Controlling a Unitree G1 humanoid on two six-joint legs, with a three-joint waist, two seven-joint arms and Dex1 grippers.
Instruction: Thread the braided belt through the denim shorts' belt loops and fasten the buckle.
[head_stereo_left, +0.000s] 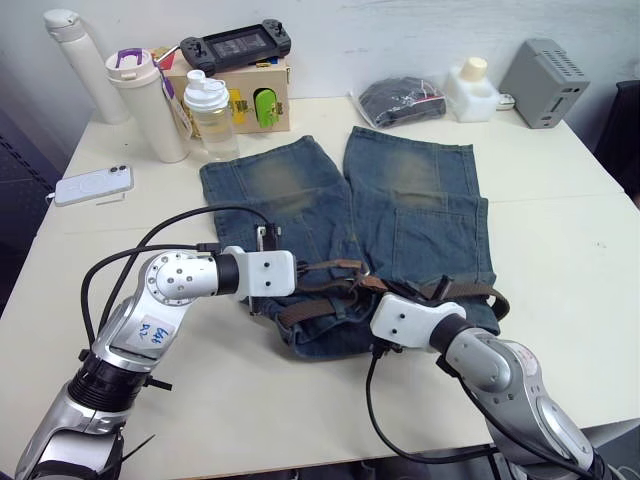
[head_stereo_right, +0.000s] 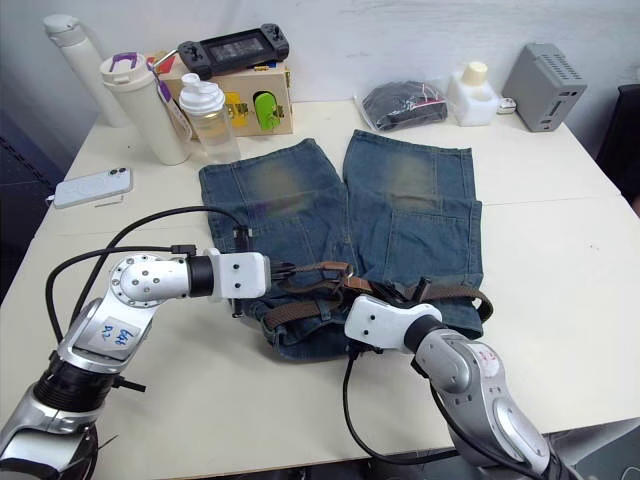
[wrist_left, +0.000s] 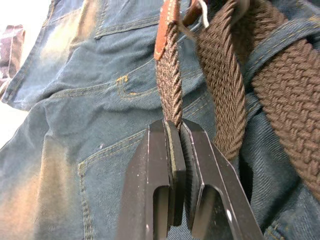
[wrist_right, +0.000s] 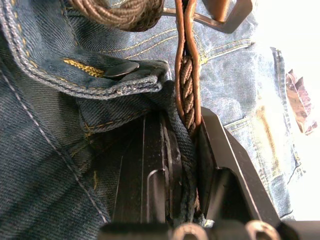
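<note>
The denim shorts (head_stereo_left: 345, 230) lie flat on the table (head_stereo_left: 560, 240), waistband toward the robot, legs pointing away. The braided belt (head_stereo_left: 330, 268) runs along the waistband and passes under several belt loops (wrist_left: 272, 47), so threading appears largely complete. Whether every loop has been used cannot be determined.

Left gripper (wrist_left: 176, 129): fingers closed narrowly on the belt, pinching the woven strap just short of its tan leather tip (wrist_left: 165, 30), which lies directly ahead of the fingertips. A second run of the belt lies just beside the gripper.

Right gripper (wrist_right: 187, 127): fingers closed on the belt's other end, where the weave is edged in tan leather. A fold of denim also sits between the fingers, so the grip probably includes some waistband fabric. The buckle (wrist_right: 220, 17) lies just ahead of this gripper, and the shorts' metal button (wrist_right: 120, 69) is beside it.

The 2 grippers face each other at the front centre of the waistband, close together but apart.

Status: belt around the waist, both ends held. Remaining steps, as judged: feed the tip through the buckle frame, seat the prong in the weave, and tuck the free end. The buckle is not yet fastened.
</note>
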